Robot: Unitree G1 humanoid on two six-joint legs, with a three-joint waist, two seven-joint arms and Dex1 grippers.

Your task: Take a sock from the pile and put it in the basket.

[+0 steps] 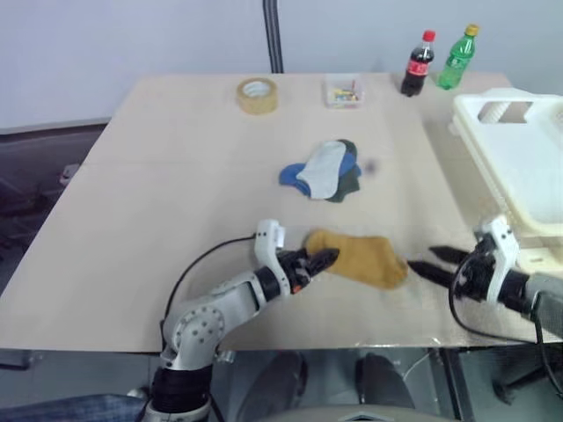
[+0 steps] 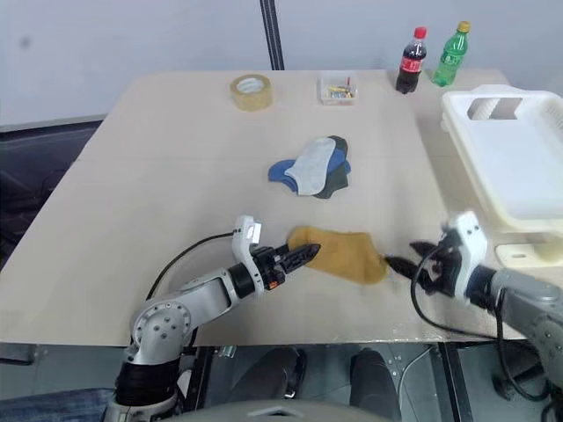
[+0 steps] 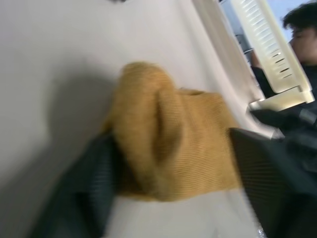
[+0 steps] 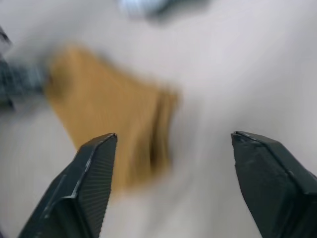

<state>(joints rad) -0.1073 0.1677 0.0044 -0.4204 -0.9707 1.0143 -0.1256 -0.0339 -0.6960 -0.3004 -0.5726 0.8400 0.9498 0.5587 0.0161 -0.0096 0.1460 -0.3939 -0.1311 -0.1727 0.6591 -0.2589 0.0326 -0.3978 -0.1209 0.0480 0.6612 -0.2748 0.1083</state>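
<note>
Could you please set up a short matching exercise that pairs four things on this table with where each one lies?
Things:
1. mustard sock
2. basket
3. tape roll
4. two bottles

Places:
a. far edge of the table, left of the small clear box
b. far right corner of the table
c. near edge, between the left gripper and the right gripper
d. along the right side of the table

Pairs: 1-c, 2-d, 3-a, 4-b
</note>
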